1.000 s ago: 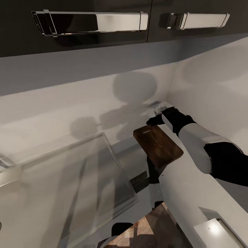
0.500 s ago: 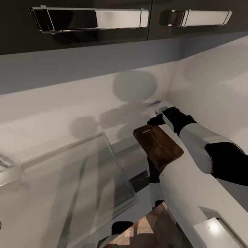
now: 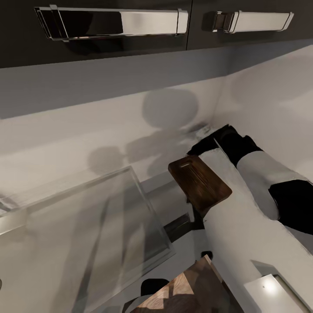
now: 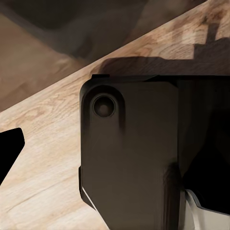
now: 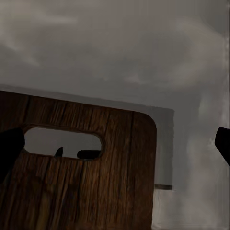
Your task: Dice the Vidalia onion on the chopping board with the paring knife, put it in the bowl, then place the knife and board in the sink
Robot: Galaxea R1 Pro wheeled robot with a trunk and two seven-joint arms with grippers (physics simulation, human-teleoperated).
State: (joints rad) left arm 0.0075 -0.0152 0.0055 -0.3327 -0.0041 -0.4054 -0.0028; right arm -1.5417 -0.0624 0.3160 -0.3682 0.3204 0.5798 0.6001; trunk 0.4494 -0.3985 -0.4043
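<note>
I am holding my right gripper open just beyond the slot-handle end of the chopping board, fingertips apart and touching nothing. The board is lying on the countertop, beside the sink. My left gripper's state I cannot tell.

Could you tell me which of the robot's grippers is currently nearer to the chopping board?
Right. The right gripper hovers just beyond the slot-handle end of the chopping board. The left gripper points down at pale wood floor, away from the board.
</note>
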